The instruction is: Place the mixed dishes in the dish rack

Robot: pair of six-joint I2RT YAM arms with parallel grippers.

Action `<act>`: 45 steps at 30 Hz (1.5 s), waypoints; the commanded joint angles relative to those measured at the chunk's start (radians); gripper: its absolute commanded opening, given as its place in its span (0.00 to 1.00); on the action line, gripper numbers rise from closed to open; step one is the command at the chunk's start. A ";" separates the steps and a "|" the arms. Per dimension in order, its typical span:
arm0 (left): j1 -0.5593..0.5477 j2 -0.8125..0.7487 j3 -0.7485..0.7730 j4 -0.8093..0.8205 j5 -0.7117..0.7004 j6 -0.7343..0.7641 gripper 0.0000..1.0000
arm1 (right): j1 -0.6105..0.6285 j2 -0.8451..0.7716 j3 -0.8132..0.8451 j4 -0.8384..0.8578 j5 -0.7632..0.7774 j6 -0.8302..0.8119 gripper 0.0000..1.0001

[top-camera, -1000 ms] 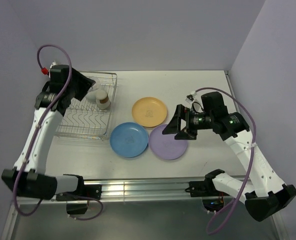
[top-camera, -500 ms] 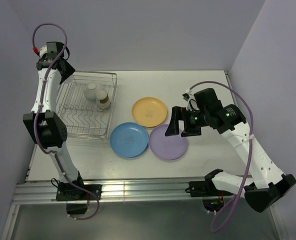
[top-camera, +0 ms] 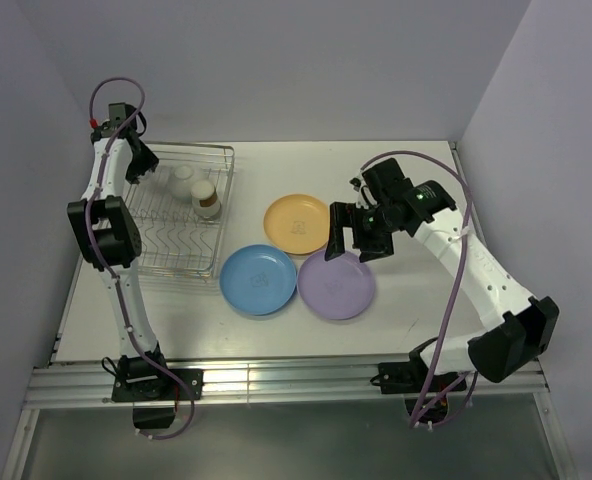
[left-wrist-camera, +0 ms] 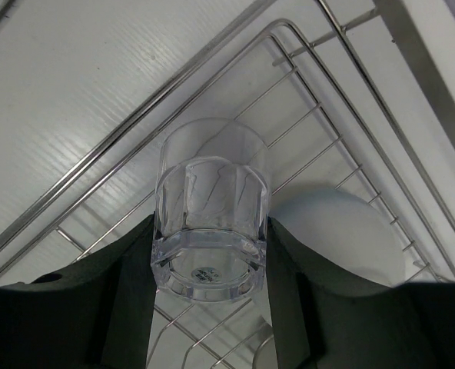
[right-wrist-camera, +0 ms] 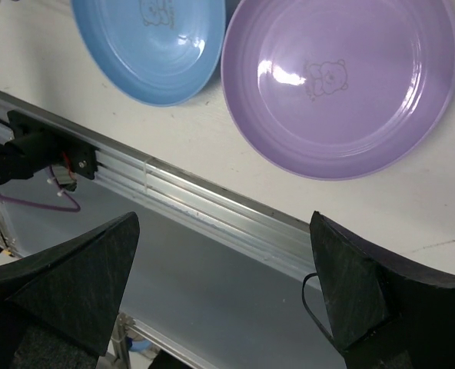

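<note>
The silver wire dish rack (top-camera: 166, 270) sits at the far left of the counter (top-camera: 416, 300). It holds a white bowl (top-camera: 183, 180), rounded side up, and a cream cup (top-camera: 207, 200) just beside it on the near side. The small clear glass (left-wrist-camera: 210, 192), faceted with a thick base, is pinched between the fingers of the left claw (left-wrist-camera: 210, 246) over the rack's far corner, its mouth pointing away from the claw. Right of the rack three round plates lie flat: a yellow-orange plate (top-camera: 298, 222) farthest back, then a blue plate (top-camera: 259, 280) and a purple plate (top-camera: 336, 288) in front, rims touching.
</note>
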State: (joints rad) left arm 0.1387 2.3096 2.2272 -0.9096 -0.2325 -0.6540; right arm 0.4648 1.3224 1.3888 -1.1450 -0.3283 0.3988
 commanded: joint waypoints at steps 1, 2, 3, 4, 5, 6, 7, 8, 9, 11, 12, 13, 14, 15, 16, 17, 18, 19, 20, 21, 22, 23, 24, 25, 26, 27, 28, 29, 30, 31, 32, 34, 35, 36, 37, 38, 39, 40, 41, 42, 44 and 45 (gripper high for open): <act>0.001 -0.001 0.057 0.024 0.054 0.034 0.00 | -0.002 0.014 0.055 0.005 0.023 -0.005 1.00; 0.001 0.016 0.058 0.023 0.061 0.036 0.00 | -0.002 0.020 0.049 0.010 0.021 -0.003 1.00; 0.001 0.026 0.067 0.017 0.064 0.037 0.00 | -0.003 0.023 0.046 0.013 0.017 -0.002 1.00; 0.002 0.034 0.072 0.012 0.064 0.040 0.00 | -0.003 0.026 0.042 0.017 0.015 0.000 1.00; 0.002 0.053 0.077 0.003 0.068 0.040 0.01 | -0.003 0.031 0.038 0.019 0.014 0.002 1.00; 0.004 0.062 0.086 -0.002 0.071 0.039 0.05 | -0.002 0.031 0.029 0.024 0.012 0.002 1.00; 0.006 0.071 0.089 -0.005 0.073 0.033 0.17 | -0.003 0.032 0.024 0.028 0.009 0.005 1.00; 0.007 0.073 0.091 -0.009 0.071 0.030 0.25 | -0.005 0.032 0.012 0.030 0.008 0.005 1.00; 0.007 0.071 0.085 -0.003 0.073 0.028 0.38 | -0.005 0.031 0.003 0.034 0.006 0.006 1.00; 0.007 0.063 0.077 0.006 0.078 0.021 0.57 | -0.005 0.032 -0.020 0.044 -0.006 0.005 1.00; 0.010 0.065 0.078 0.006 0.079 0.017 0.61 | -0.005 0.034 -0.028 0.048 -0.012 0.000 1.00; 0.009 0.062 0.080 0.005 0.075 0.011 0.66 | -0.005 0.041 -0.033 0.056 -0.026 0.000 1.00; 0.010 0.060 0.081 0.006 0.073 0.008 0.68 | -0.005 0.046 -0.040 0.060 -0.031 -0.003 1.00; 0.010 0.059 0.084 0.003 0.071 0.002 0.81 | -0.005 0.050 -0.046 0.070 -0.037 -0.008 1.00; 0.010 0.056 0.089 0.000 0.076 -0.001 0.99 | -0.005 0.052 -0.054 0.095 -0.046 -0.006 1.00; 0.013 0.053 0.092 0.001 0.085 -0.002 0.99 | -0.005 0.066 -0.068 0.108 -0.066 -0.006 1.00; 0.015 0.048 0.097 0.000 0.090 -0.012 0.99 | -0.003 0.078 -0.071 0.117 -0.077 -0.009 1.00; 0.016 0.036 0.100 -0.002 0.091 -0.016 0.99 | -0.002 0.092 -0.076 0.131 -0.087 -0.011 1.00; 0.018 0.031 0.101 -0.003 0.097 -0.021 0.99 | 0.005 0.124 -0.079 0.136 -0.104 -0.014 1.00; 0.022 0.024 0.107 -0.005 0.105 -0.032 0.99 | 0.011 0.145 -0.073 0.136 -0.107 -0.023 1.00; 0.025 0.004 0.109 -0.012 0.108 -0.039 0.99 | 0.020 0.181 -0.068 0.143 -0.104 -0.025 1.00; 0.030 -0.010 0.111 -0.015 0.114 -0.044 0.99 | 0.046 0.196 -0.059 0.149 -0.097 -0.026 1.00; 0.033 -0.024 0.111 -0.020 0.114 -0.056 0.99 | 0.061 0.218 -0.050 0.149 -0.095 -0.029 1.00; 0.035 -0.062 0.109 -0.032 0.111 -0.064 0.99 | 0.080 0.254 -0.031 0.159 -0.100 -0.029 1.00; 0.035 -0.084 0.091 -0.038 0.108 -0.073 0.99 | 0.118 0.271 -0.022 0.166 -0.106 -0.023 1.00; 0.035 -0.110 0.068 -0.035 0.114 -0.090 0.99 | 0.139 0.290 -0.008 0.171 -0.106 -0.018 1.00; 0.035 -0.174 0.040 -0.029 0.125 -0.099 0.99 | 0.159 0.322 0.016 0.188 -0.104 -0.011 1.00; 0.033 -0.209 -0.036 -0.012 0.134 -0.113 0.99 | 0.178 0.334 0.024 0.201 -0.104 -0.008 1.00; 0.030 -0.251 -0.081 0.003 0.163 -0.125 0.99 | 0.205 0.349 0.036 0.220 -0.089 0.001 1.00; 0.026 -0.330 -0.119 0.014 0.174 -0.130 0.99 | 0.215 0.383 0.059 0.226 -0.074 0.003 1.00; 0.019 -0.367 -0.199 0.030 0.188 -0.133 0.99 | 0.219 0.399 0.070 0.232 -0.055 0.002 0.99; -0.010 -0.479 -0.265 0.028 0.208 -0.134 0.99 | 0.224 0.438 0.097 0.269 -0.003 -0.009 0.98; -0.048 -0.515 -0.332 0.022 0.214 -0.125 0.99 | 0.224 0.451 0.107 0.280 0.014 -0.024 0.97; -0.075 -0.591 -0.369 0.014 0.214 -0.124 0.99 | 0.224 0.468 0.119 0.301 0.027 -0.035 0.96; -0.102 -0.637 -0.408 0.009 0.211 -0.127 0.99 | 0.224 0.507 0.145 0.306 0.044 -0.043 0.95; -0.169 -0.680 -0.508 0.006 0.213 -0.146 0.99 | 0.224 0.532 0.162 0.306 0.049 -0.067 0.94; -0.200 -0.772 -0.564 0.005 0.213 -0.163 0.98 | 0.224 0.585 0.196 0.301 0.058 -0.075 0.93; -0.226 -0.820 -0.671 0.006 0.220 -0.182 0.98 | 0.224 0.609 0.208 0.301 0.064 -0.089 0.90; -0.272 -0.910 -0.719 0.003 0.225 -0.223 0.98 | 0.224 0.639 0.222 0.313 0.070 -0.095 0.88; -0.292 -0.955 -0.772 0.011 0.251 -0.245 0.97 | 0.225 0.650 0.223 0.327 0.078 -0.101 0.87; -0.326 -1.088 -0.898 0.028 0.278 -0.280 0.95 | 0.225 0.670 0.228 0.362 0.103 -0.107 0.84; -0.333 -1.124 -0.925 0.006 0.283 -0.286 0.95 | 0.225 0.693 0.237 0.369 0.103 -0.110 0.84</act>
State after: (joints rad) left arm -0.1909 1.3003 1.3933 -0.8822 0.0166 -0.8619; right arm 0.6926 1.9873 1.5784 -0.8299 -0.2756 0.3286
